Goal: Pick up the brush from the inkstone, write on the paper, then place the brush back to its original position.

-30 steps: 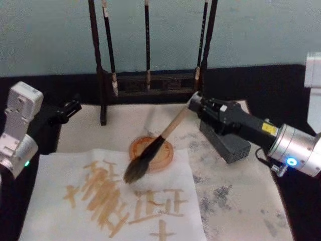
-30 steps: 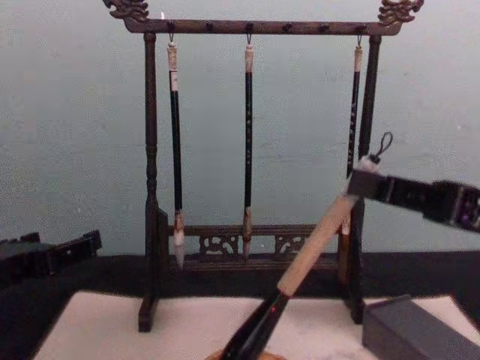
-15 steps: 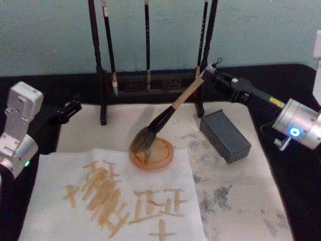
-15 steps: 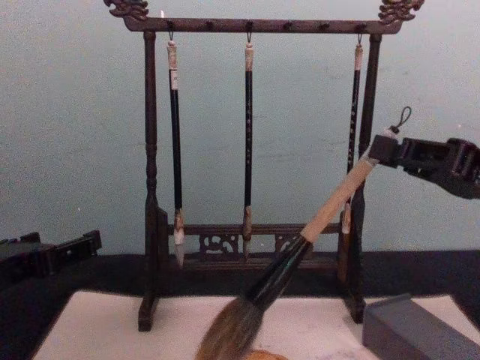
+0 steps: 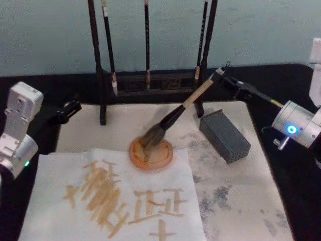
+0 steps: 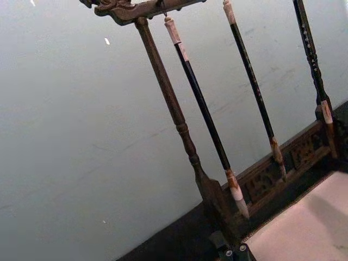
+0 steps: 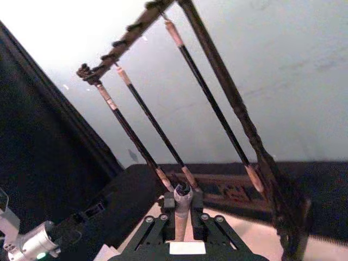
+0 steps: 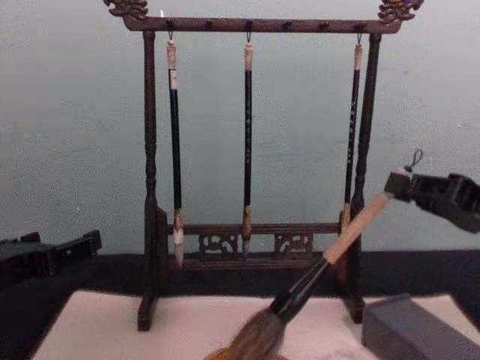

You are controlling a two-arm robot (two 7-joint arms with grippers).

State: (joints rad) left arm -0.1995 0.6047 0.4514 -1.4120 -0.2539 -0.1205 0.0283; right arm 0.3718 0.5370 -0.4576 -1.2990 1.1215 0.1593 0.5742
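Brush (image 5: 179,109) lowered, bristles on inkstone (image 5: 164,153), right gripper (image 5: 219,76) grasping its end; left gripper (image 5: 74,106) parked left

Head view looks down, chest level; both share rack (image 5: 165,83).

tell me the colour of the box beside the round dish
Dark grey box; head view shows it best.

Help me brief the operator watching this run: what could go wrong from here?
The right gripper holds the brush by its top end, beside the rack's right post; a swing could knock it.
Only the bristles sit on the inkstone; once released, the tilted brush may roll onto the paper and smear the writing.
The left gripper is parked at the left.
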